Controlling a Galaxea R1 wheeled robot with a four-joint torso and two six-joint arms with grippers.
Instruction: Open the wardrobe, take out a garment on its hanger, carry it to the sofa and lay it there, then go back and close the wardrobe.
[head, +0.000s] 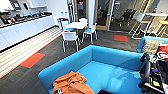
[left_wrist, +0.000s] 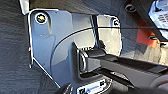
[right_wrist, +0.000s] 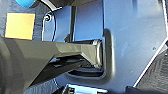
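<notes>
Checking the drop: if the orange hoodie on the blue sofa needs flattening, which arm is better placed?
Left, probably. The burnt-orange hooded sweatshirt lies crumpled on the bright turquoise upholstered sofa, at its seat's left end, on the robot's left in the head view.

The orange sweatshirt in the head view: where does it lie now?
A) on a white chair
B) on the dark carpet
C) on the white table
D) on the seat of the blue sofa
D: the orange sweatshirt lies crumpled on the seat of the blue sofa, near its left arm.

Bright, even room light; all views blurred.
</notes>
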